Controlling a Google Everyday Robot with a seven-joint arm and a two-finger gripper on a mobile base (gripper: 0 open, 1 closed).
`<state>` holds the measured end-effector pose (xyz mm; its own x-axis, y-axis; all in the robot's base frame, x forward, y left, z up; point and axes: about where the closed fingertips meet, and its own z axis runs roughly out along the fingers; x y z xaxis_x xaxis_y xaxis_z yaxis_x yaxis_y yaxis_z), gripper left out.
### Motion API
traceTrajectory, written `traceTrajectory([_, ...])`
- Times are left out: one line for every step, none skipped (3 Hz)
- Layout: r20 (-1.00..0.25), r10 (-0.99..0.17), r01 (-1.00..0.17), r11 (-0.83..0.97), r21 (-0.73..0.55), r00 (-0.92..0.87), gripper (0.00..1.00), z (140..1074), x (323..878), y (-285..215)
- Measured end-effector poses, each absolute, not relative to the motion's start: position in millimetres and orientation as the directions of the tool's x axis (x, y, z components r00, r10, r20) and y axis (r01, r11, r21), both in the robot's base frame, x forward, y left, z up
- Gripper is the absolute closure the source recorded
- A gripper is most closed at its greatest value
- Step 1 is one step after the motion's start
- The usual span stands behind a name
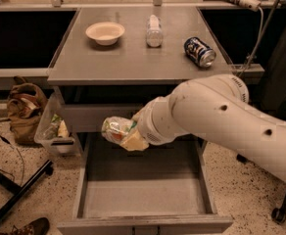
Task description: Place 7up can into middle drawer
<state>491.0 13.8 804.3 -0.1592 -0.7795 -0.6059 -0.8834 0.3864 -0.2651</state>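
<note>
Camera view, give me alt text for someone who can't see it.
The robot's gripper holds a pale green soda can in its jaws above the open grey drawer. On the table behind sit a bowl, a plastic bottle and a blue can on its side.

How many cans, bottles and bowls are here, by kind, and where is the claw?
Cans: 2, the dark blue can on the table, the 7up can held by the claw above the open middle drawer.
Bottles: 1, the clear bottle.
Bowls: 1, the bowl.
Total: 4.

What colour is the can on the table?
Dark blue can, silver end; camera view. The gripper holds the 7up can over the middle drawer.
</note>
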Motion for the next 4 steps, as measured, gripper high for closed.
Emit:
traceTrajectory([-0.616, -0.759, -0.911, 0.382, -0.156, -0.212, 1.00, 731, 475, 31])
traceTrajectory([-0.616, -0.759, -0.911, 0.382, -0.156, -0.212, 1.00, 731, 475, 31])
traceTrajectory([-0.615, -0.754, -0.906, 0.397, -0.148, -0.231, 1.00, 716, 475, 31])
traceTrajectory([-0.586, -0.768, -0.886, 0.430, -0.176, -0.257, 1.00, 671, 481, 19])
